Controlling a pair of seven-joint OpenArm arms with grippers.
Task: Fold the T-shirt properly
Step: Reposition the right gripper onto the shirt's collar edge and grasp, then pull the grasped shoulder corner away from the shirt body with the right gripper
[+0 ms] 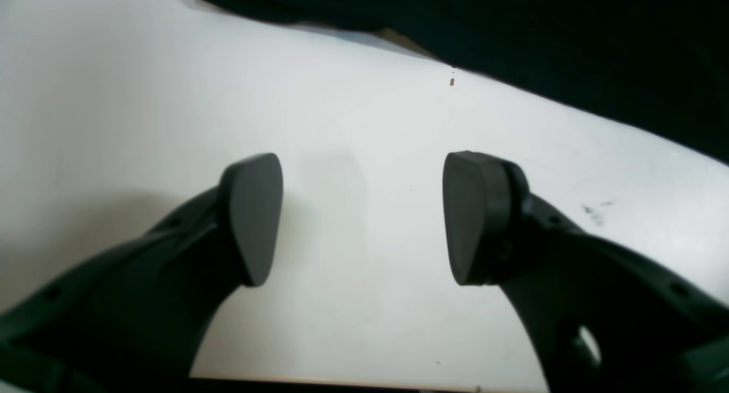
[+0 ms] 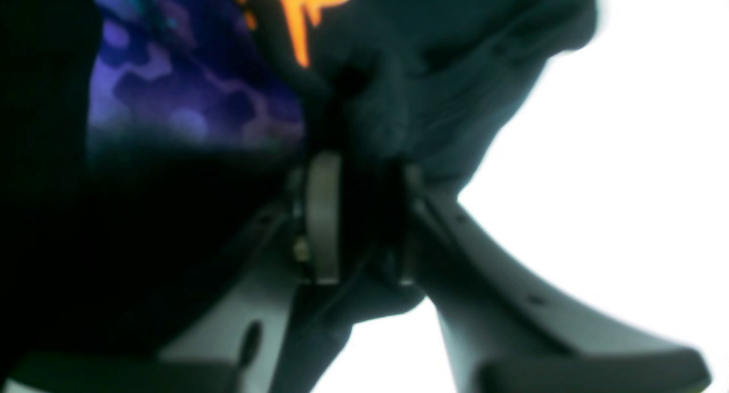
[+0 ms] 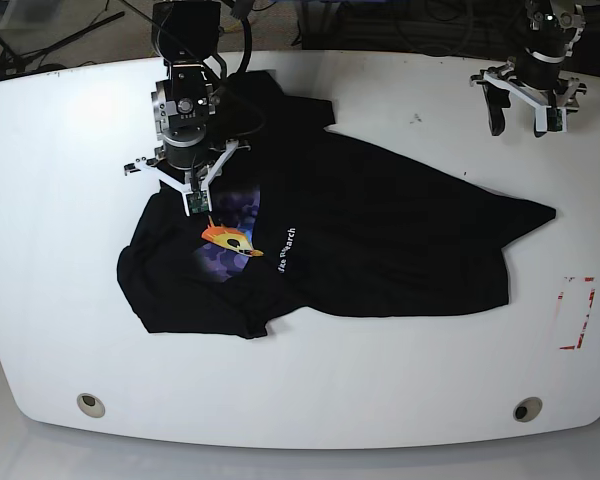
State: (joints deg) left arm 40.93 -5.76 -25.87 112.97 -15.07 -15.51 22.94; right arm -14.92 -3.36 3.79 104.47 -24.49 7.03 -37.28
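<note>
Right claw (image 3: 193, 200) nearly shut above the T-shirt (image 3: 380, 240) beside its print. Left claw (image 1: 363, 219) wide apart, gripping nothing, above bare white counter (image 1: 142, 85)

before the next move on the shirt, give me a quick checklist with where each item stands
1. Right end effector shut on shirt cloth: cannot tell whether any fabric sits between its fingers.
2. Left end effector open and empty: ok.
3. Left end effector off the shirt: ok, it hangs over bare table beside the hem.
4. Shirt lying flat: not ok, rumpled, with the print partly folded over.
5. Layers held by the right end effector: cannot tell, wrist view is blurred.
</note>
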